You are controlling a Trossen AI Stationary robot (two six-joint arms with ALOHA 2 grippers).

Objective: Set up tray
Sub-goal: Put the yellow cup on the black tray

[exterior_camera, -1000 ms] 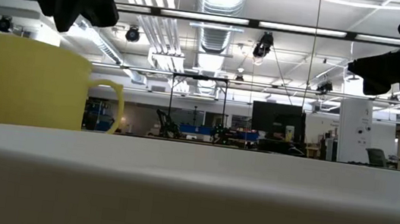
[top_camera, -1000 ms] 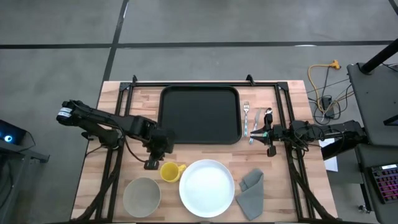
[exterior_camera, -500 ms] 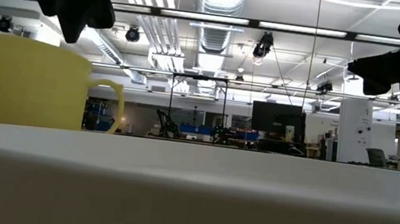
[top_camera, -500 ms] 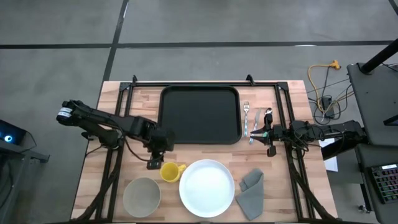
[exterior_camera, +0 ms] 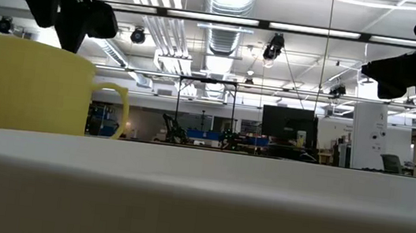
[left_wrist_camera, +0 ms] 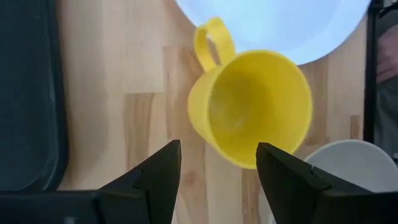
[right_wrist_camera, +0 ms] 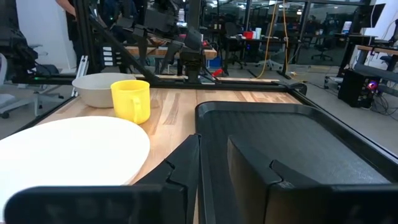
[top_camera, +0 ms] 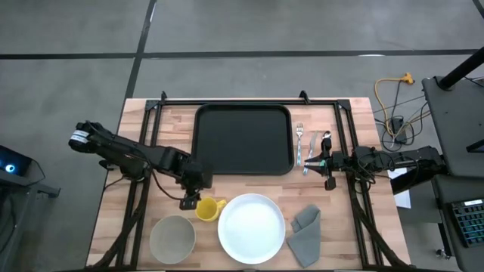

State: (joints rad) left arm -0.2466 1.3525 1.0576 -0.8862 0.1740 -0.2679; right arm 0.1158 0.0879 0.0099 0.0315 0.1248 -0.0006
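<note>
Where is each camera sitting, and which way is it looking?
High view: above the table, straight down; both arms, black tray, white plate.
Low view: table height, looking level into the room; both arms overhead.
Left wrist view: on the left arm, open left gripper above the yellow mug.
Right wrist view: on the right arm, past the right gripper over the tray.
All show the mug.

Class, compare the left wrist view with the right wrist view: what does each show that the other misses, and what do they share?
Only the left wrist view looks down into the yellow mug, with the open left end effector hovering above it.

Only the right wrist view shows the tray's broad, empty black surface, the room beyond the table, and the right end effector, its fingers slightly apart.

Both show the mug, the white plate, the pale bowl, the wooden table and part of the tray.
</note>
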